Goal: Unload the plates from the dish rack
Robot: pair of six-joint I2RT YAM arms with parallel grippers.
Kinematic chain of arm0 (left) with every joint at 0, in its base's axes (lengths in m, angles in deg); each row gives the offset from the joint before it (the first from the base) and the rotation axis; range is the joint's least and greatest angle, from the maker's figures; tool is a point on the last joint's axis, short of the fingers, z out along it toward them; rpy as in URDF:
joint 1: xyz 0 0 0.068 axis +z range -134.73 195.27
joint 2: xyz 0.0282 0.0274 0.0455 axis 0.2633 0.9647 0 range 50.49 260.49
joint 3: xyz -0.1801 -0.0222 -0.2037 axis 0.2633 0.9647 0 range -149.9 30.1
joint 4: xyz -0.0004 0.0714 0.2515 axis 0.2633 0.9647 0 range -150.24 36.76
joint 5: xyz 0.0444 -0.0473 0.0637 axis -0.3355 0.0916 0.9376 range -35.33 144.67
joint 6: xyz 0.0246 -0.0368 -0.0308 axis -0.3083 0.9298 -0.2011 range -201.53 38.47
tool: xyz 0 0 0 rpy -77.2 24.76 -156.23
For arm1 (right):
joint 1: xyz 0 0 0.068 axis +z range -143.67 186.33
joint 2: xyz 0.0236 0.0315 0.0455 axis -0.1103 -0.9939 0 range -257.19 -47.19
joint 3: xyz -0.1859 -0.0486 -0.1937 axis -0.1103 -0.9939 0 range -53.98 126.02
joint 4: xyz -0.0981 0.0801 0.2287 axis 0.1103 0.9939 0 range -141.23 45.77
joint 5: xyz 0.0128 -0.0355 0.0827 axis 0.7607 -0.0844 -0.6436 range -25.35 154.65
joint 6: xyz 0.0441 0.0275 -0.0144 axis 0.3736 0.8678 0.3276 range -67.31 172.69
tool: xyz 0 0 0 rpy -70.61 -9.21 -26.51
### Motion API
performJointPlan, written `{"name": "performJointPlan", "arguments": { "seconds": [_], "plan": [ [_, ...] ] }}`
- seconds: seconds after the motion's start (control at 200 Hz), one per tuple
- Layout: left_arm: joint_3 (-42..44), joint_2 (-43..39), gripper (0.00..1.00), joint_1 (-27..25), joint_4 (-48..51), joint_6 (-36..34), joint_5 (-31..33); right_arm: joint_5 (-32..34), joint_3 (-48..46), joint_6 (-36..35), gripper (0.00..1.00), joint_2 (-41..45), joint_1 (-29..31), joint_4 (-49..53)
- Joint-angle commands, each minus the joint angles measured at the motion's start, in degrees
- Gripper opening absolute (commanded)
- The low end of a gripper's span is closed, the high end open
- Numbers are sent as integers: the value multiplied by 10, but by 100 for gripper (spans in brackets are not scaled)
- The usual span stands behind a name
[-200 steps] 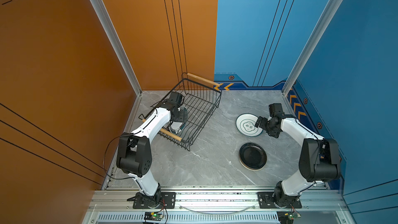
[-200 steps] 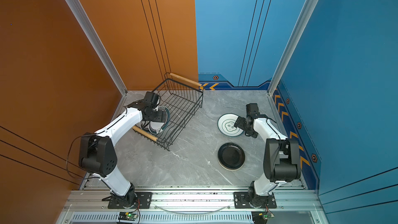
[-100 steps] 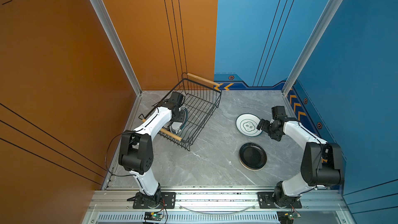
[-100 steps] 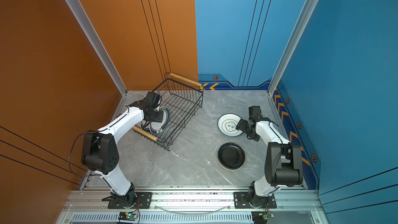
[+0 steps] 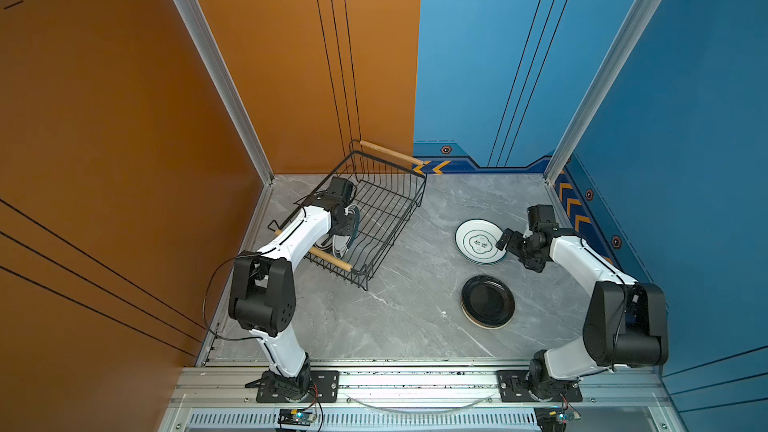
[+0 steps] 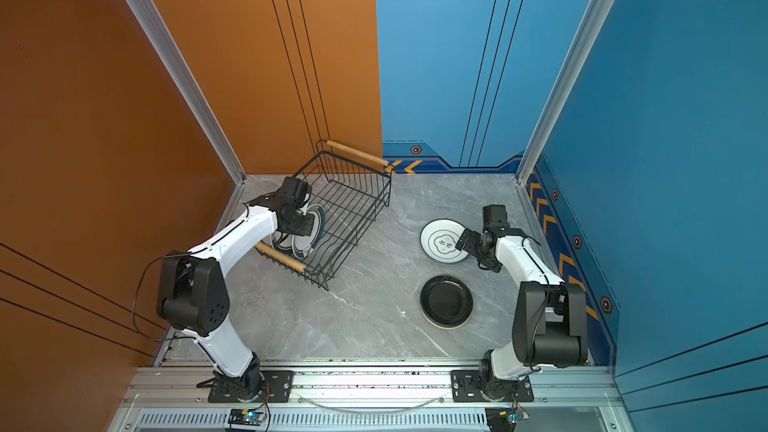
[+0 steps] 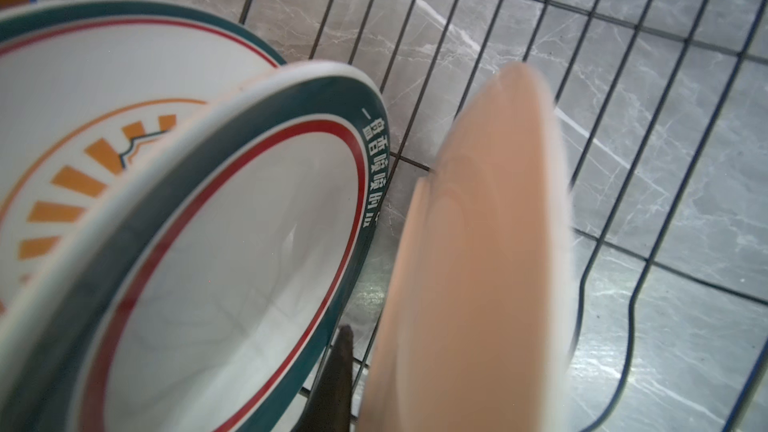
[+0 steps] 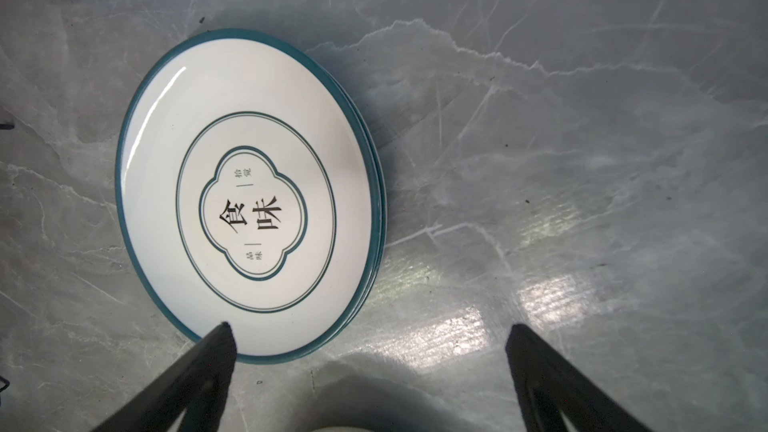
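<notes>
Dish rack (image 5: 400,229) left, holding perhaps three plates (image 6: 308,235); far stack (image 5: 478,241), near stack (image 5: 488,302) right.

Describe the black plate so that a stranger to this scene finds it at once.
On the grey marble table, right of the black wire dish rack, two piles of plates lie flat. The black plate tops the pile nearer the arm bases; its neighbour pile shows a white plate with a teal rim.

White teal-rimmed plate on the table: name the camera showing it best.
Right wrist view: the white plate is large there, its teal rim and printed characters clear. Both top views show it small, characters unreadable. The left wrist view misses it.
</notes>
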Motion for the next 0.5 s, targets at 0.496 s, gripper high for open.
{"name": "performJointPlan", "arguments": {
  "seconds": [0.496],
  "plan": [
    [-3,-61,1,-5,19,5,-42,-22,-21,-6,100,20,-6,-11]
  ]
}}
